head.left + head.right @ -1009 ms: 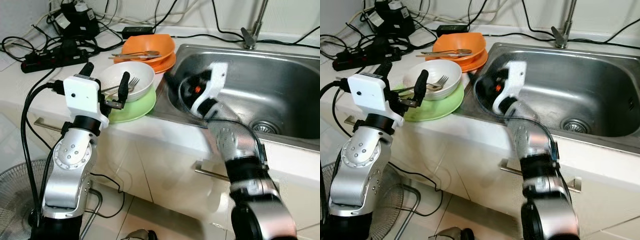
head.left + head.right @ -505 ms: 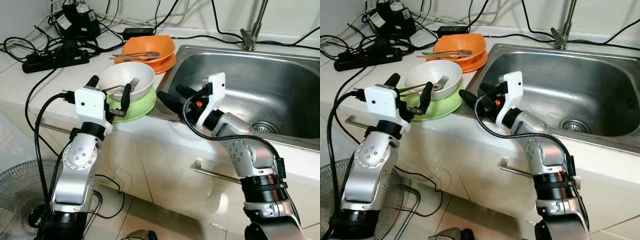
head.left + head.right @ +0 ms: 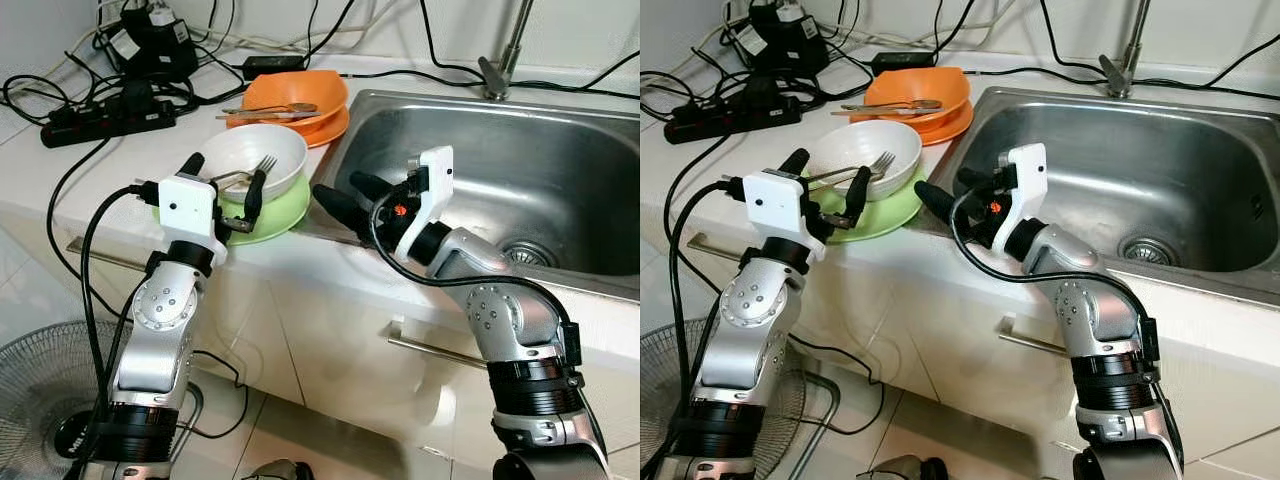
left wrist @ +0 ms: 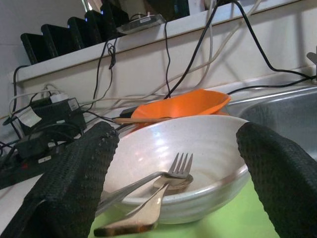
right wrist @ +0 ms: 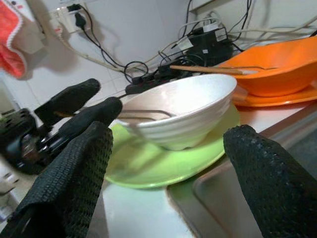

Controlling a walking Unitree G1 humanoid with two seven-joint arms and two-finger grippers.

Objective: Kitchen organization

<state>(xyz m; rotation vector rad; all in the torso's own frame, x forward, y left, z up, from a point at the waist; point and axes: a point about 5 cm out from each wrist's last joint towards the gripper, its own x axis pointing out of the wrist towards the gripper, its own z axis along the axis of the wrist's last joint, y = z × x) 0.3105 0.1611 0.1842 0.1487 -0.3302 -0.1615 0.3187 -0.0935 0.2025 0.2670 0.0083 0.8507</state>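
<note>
A white bowl (image 3: pixel 255 158) holding a fork (image 4: pixel 173 171) and a spoon (image 4: pixel 132 219) sits on a green plate (image 3: pixel 272 216) on the counter, left of the sink (image 3: pixel 520 170). My left gripper (image 3: pixel 222 177) is open at the bowl's near left side, its fingers spread clearly narrower than the bowl. My right gripper (image 3: pixel 347 197) is open over the sink's left rim and points at the green plate's right edge, a short gap away. Behind stands an orange bowl (image 3: pixel 297 90) on an orange plate, with utensils laid across it.
A faucet (image 3: pixel 505 50) rises behind the sink. Power strips (image 3: pixel 100 120), chargers and tangled cables crowd the back left of the counter. A cabinet handle (image 3: pixel 430 345) juts out under the counter edge, and a floor fan (image 3: pixel 40 385) stands at the lower left.
My right gripper has swung out of the sink to its left rim, toward the green plate. My left gripper has closed in on the white bowl. Both stay open.
</note>
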